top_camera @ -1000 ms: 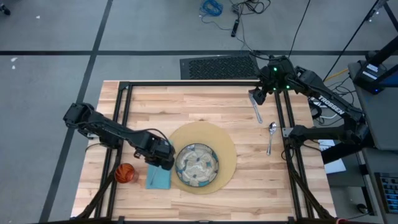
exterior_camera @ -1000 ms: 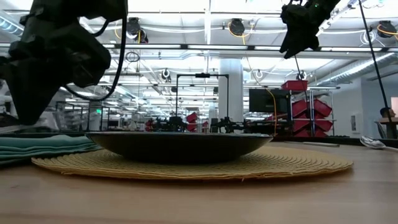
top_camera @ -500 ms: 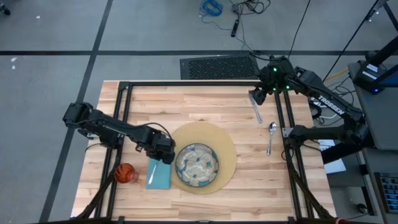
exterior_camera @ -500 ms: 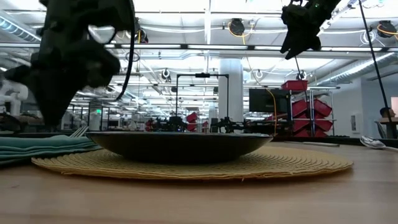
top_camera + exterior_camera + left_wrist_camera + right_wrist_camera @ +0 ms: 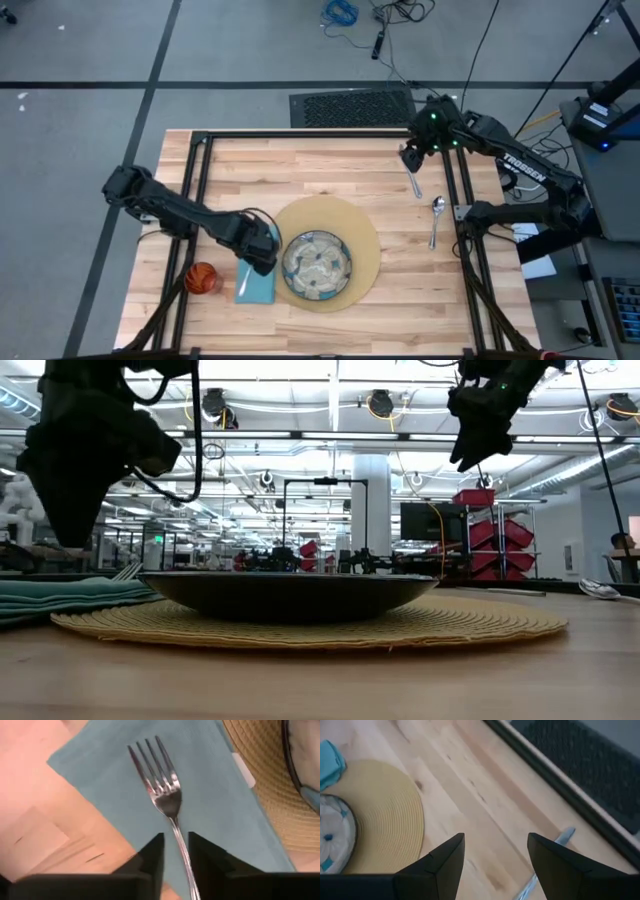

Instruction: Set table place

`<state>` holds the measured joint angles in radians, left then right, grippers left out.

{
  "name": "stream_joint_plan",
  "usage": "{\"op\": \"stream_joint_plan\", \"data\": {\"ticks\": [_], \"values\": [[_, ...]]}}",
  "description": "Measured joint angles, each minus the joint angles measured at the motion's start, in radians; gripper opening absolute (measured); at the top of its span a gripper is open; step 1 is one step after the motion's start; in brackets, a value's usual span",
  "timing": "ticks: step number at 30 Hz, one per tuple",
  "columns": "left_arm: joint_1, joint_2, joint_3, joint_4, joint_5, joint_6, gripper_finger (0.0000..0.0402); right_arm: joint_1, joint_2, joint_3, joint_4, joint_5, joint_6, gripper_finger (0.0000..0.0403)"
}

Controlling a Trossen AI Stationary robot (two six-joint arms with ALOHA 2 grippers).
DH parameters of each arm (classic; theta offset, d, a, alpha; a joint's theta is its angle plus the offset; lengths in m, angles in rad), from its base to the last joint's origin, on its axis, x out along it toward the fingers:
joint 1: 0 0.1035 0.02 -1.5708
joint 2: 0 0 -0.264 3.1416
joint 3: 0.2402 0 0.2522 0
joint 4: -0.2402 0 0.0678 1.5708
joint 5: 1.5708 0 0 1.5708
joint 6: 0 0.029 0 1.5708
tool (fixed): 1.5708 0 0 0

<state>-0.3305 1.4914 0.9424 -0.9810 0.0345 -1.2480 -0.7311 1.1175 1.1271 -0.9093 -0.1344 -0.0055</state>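
A: Left gripper (image 5: 175,851) first. Its fingers (image 5: 150,855) stand narrowly parted above the fork (image 5: 162,787) handle, clear of the metal.

B: The fork lies flat on the blue napkin (image 5: 210,805), tines pointing away from the wrist, so I'd call this the approach.

A: Agreed. Best way to do it: widen just enough to take the handle, then come straight down. Any sideways drag would skew the fork or ruck the cloth.

B: From above, the napkin (image 5: 256,284) sits just beside the plate (image 5: 316,265) on the round mat (image 5: 362,232), orange cup (image 5: 202,277) on its far side.

A: And the right gripper (image 5: 496,851)?

B: Fingers (image 5: 440,857) about half open, holding nothing, hanging over the table (image 5: 300,165) at its far right corner, above the knife (image 5: 413,181). The spoon (image 5: 435,218) lies near it, well apart from the mat.

A: Those two look like the remaining pieces. Come down square over the knife handle, not its blade.
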Motion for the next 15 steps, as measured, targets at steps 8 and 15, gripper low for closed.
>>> {"op": "stream_joint_plan", "data": {"ticks": [8,15], "values": [[-0.021,0.028,0.0,0.164,0.004,0.001,0.015,0.0,0.0,0.0,0.065,0.0,-0.003,0.0208],[-0.064,0.109,0.0,0.067,0.014,-0.003,0.0154,0.0,0.0,0.0,0.061,-0.002,0.0,0.0208]]}}
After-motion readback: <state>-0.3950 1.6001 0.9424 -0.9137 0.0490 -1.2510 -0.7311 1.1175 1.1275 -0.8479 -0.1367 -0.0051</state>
